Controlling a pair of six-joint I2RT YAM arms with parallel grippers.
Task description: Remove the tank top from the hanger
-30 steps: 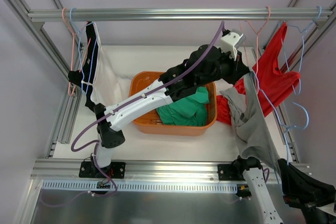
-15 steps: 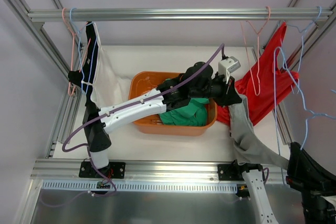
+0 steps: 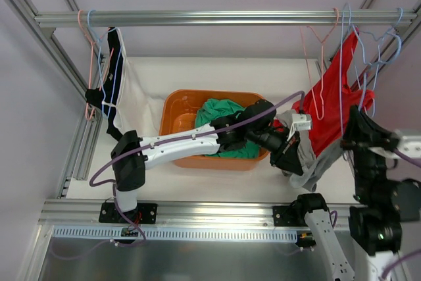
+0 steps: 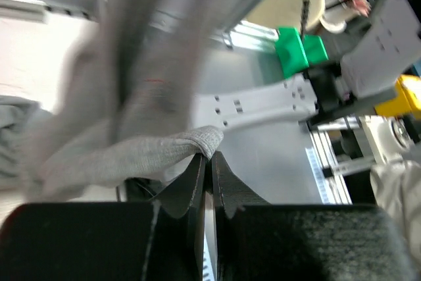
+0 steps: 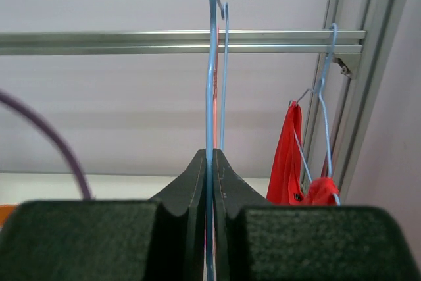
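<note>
The grey tank top point(image 3: 310, 162) hangs bunched from my left gripper point(image 3: 291, 162), low beside the right end of the orange basket. In the left wrist view the jaws point(image 4: 210, 154) are shut on a fold of its grey fabric point(image 4: 131, 156). My right gripper point(image 3: 350, 122) is shut on the wire of a blue hanger point(image 3: 341, 57) and holds it upright near the rail. In the right wrist view the hanger point(image 5: 211, 64) runs straight up out of my closed gripper point(image 5: 212, 157). The hanger wire shows bare, with no grey cloth on it.
An orange basket point(image 3: 176, 106) holds a green garment point(image 3: 220, 113). A red garment point(image 3: 335, 103) hangs on hangers at the right, also in the right wrist view point(image 5: 289, 156). A dark and white garment point(image 3: 113, 77) hangs at the left. The metal rail point(image 3: 197, 18) spans the top.
My left gripper pulled the grey tank top down and toward the near side, off the hanger. My right gripper rose with the blue hanger toward the rail.
</note>
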